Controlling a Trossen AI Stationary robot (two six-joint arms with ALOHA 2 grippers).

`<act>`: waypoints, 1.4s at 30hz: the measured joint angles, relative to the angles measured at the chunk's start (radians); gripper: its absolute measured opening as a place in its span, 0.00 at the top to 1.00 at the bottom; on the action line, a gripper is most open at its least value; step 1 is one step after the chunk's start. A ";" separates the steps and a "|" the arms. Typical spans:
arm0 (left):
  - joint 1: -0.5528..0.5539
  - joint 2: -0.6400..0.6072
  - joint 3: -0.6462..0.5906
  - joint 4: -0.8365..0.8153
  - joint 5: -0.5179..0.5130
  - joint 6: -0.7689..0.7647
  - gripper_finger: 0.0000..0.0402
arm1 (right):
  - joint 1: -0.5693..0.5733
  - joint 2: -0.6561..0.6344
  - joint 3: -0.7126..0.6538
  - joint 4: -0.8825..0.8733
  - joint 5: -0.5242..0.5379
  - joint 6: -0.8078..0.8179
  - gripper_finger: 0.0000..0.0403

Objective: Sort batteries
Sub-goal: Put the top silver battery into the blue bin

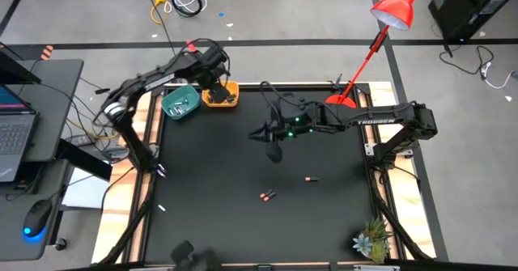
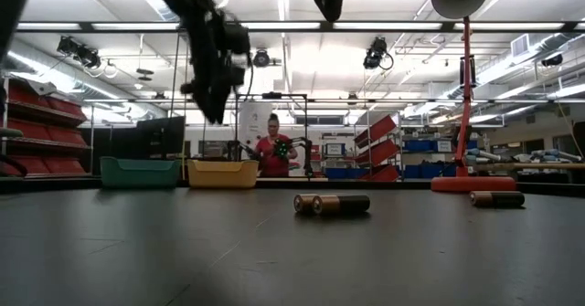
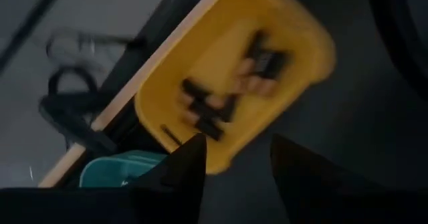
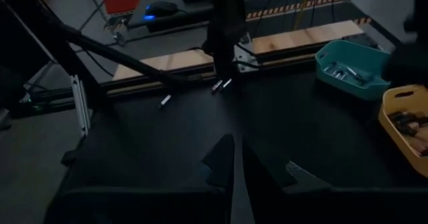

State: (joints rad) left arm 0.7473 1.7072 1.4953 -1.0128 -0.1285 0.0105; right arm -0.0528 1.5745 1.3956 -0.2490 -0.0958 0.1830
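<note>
Left wrist view, blurred batteries (image 3: 214, 103), yellow bowl (image 3: 307, 37)

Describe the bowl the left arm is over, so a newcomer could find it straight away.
Start at the far left corner of the black table, where two bowls sit side by side. It is the yellow bowl, under the left gripper. Unlike the teal bowl with whitish cells, it holds dark batteries with copper ends.

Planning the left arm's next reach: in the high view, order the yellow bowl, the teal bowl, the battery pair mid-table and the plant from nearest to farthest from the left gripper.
From the left gripper:
1. Yellow bowl, directly below it at the table's far edge.
2. Teal bowl, beside the yellow one, on its left.
3. Battery pair, mid-table.
4. Plant, near right corner.
</note>
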 joint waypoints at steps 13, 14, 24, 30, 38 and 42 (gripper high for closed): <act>-0.557 -0.177 -0.043 -0.038 -0.080 -0.304 0.61 | 0.094 -0.012 0.000 -0.086 -0.002 0.004 0.90; -0.587 -0.178 -0.043 -0.053 -0.097 -0.337 0.61 | 0.108 -0.014 0.000 -0.095 -0.002 -0.002 0.90; -0.801 -0.181 -0.050 -0.526 -0.103 -0.640 0.61 | 0.190 -0.068 0.000 -0.396 0.046 -0.108 0.90; -0.809 -0.178 -0.204 -0.510 0.142 -0.609 0.61 | 0.217 -0.075 0.000 -0.308 0.078 -0.072 0.90; -0.867 -0.088 -0.454 -0.518 0.193 -0.483 0.61 | 0.273 -0.077 0.000 -0.253 0.130 -0.026 0.90; -0.883 -0.046 -0.514 -0.515 0.182 -0.427 0.61 | 0.301 -0.077 -0.007 -0.271 0.161 -0.025 0.90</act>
State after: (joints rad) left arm -0.1356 1.6607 0.9814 -1.5276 0.0532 -0.4168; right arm 0.2477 1.4979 1.3889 -0.5202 0.0653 0.1585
